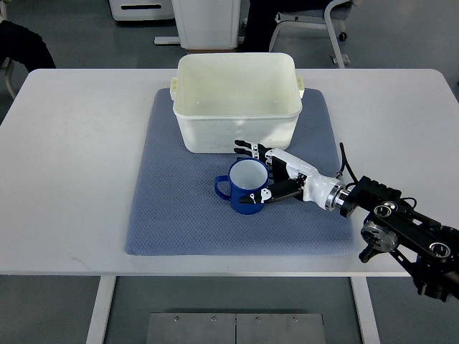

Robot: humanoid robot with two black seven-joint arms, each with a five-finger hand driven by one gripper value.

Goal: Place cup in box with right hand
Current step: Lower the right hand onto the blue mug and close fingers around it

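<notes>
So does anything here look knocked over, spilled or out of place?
Nothing stands out. The blue cup stands upright on the mat, with the right robot hand around it. The white box sits square on the mat's far side and looks empty. No spills or damage show.

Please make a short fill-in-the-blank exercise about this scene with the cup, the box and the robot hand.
1. The cup is coloured ____ on the outside.
2. The cup stands on the grey mat, not yet inside the white ____.
3. The right hand touches the cup on the side opposite its ____.

Missing words: blue; box; handle.
</notes>
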